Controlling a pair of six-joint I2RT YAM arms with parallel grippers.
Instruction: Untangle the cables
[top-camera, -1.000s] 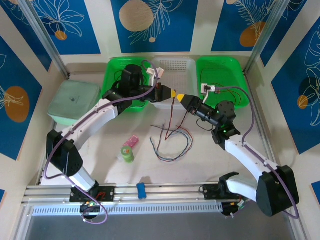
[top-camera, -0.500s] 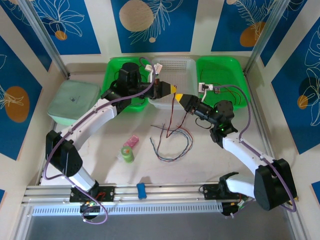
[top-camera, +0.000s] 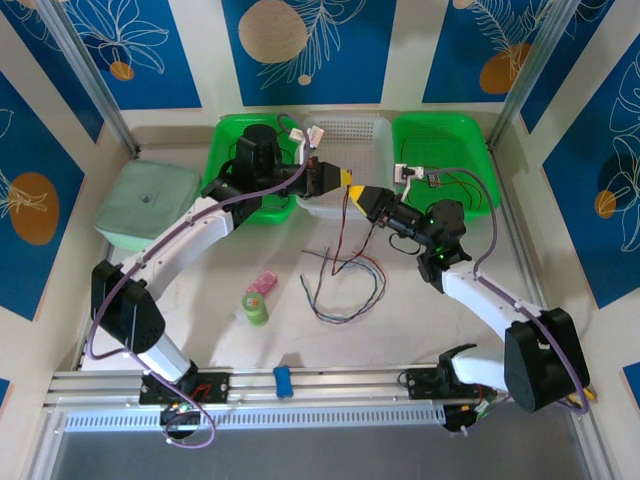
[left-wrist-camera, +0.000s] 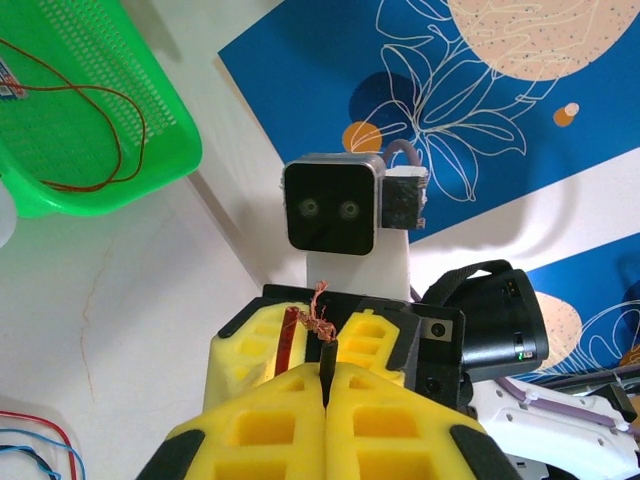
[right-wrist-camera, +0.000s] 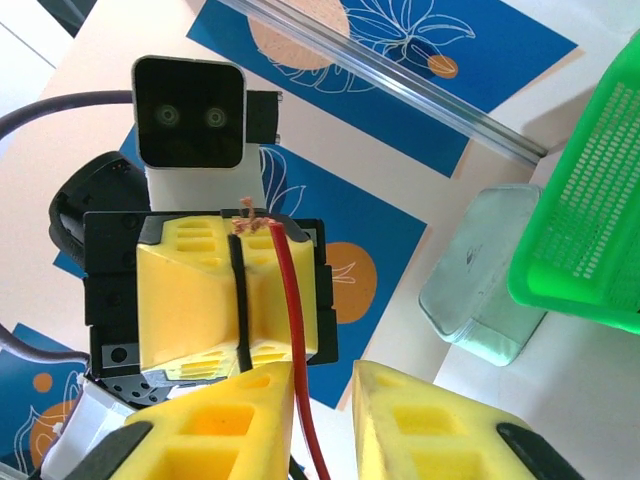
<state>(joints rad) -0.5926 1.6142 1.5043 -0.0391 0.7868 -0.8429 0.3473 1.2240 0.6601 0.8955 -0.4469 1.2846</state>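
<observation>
The left claw (left-wrist-camera: 327, 378) is clamped on the end of a black cable (left-wrist-camera: 328, 354) at the white basket's (top-camera: 372, 128) near rim. Facing it, the right claw (right-wrist-camera: 325, 400) gapes slightly around a red cable (right-wrist-camera: 289, 300). The other cables (top-camera: 345, 290) lie looped on the desk (top-camera: 210, 320) before the basket.

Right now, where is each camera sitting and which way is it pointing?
Top external: above and behind the bases, looking down on the table; both arms show, left gripper and right gripper nearly tip to tip.
Left wrist: on the left arm, looking past its shut fingers at the right gripper.
Right wrist: on the right arm, looking past its parted fingers at the left gripper.
Shared: both wrist views show the black cable in the left gripper, the red cable beside it.
</observation>
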